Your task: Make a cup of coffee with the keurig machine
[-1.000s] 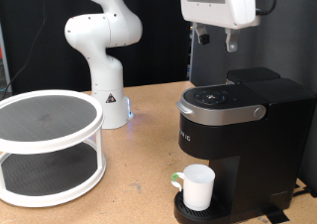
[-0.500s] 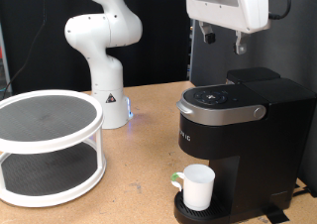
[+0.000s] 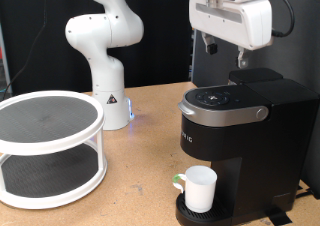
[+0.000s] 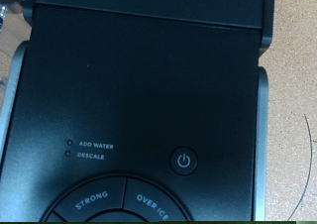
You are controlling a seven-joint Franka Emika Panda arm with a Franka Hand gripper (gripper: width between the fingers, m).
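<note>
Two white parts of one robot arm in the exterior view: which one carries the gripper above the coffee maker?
The upper-right one, whose gripper hangs over the black boxy keurig machine. The other white jointed part, on the table left of it, is the base of the same arm.

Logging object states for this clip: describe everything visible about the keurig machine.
The keurig machine is a black, boxy, plastic-looking brewer with a silver-grey curved lid handle, lid closed. The wrist view shows its power button, ADD WATER and DESCALE labels, STRONG and OVER ICE buttons. It stands upright on the wooden table; the white cup sits on its drip base. The gripper hovers above, not touching.
</note>
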